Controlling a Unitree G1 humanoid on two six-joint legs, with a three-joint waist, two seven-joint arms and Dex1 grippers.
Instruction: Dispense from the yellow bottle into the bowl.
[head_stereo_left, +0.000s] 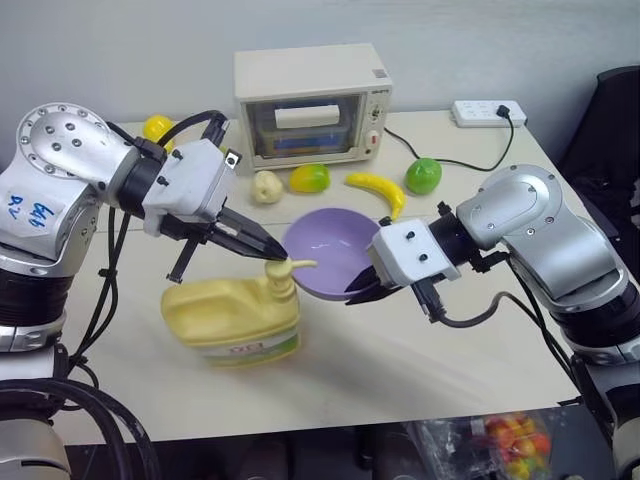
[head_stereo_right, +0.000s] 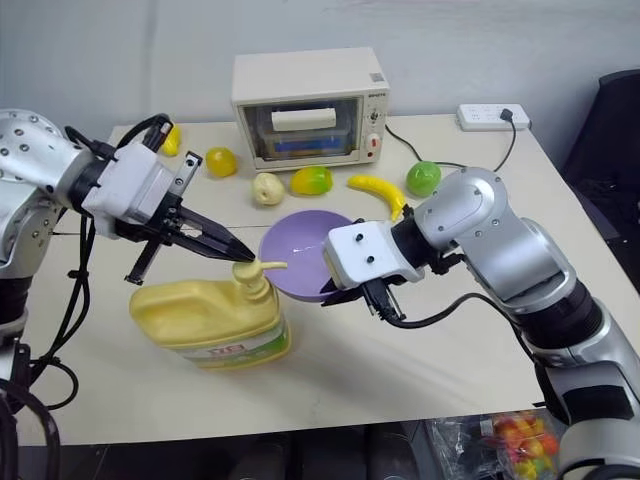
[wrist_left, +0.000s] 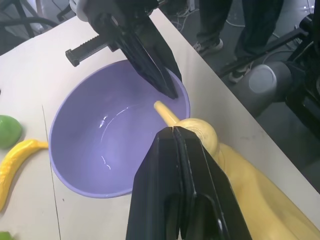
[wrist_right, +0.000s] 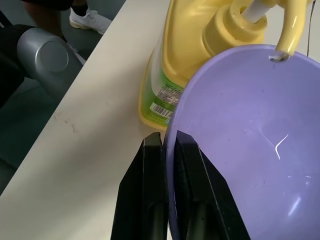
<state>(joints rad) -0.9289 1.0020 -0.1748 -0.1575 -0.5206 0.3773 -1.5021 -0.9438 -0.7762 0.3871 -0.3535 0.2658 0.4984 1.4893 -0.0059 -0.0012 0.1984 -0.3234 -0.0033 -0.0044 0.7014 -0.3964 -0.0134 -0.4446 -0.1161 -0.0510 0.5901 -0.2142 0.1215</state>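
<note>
The yellow bottle stands on the desk right up against the bowl, on the side of the bowl nearest the robot's left arm. Its pump top has the spout reaching over the bowl's rim, and in the right wrist view there's a small white drop at the spout tip, right at the rim.

The left gripper has its two black fingers pressed together with nothing between them, and the tips sit right on top of the pump head, on the bottle side of the bowl.

The right gripper is clamped on the bowl's rim at the near right side: one finger is outside the wall and one inside, and the lavender wall runs between them. The bowl looks tipped up a bit toward the bottle rather than sitting flat, and there's a faint glossy streak on its inside.

Behind the bowl there's a small white toaster oven. Between the oven and the bowl lies a row of toy fruit: a pale pear, a mango, a banana and a green apple. A white power strip is further back from the bowl, beyond the apple.
</note>
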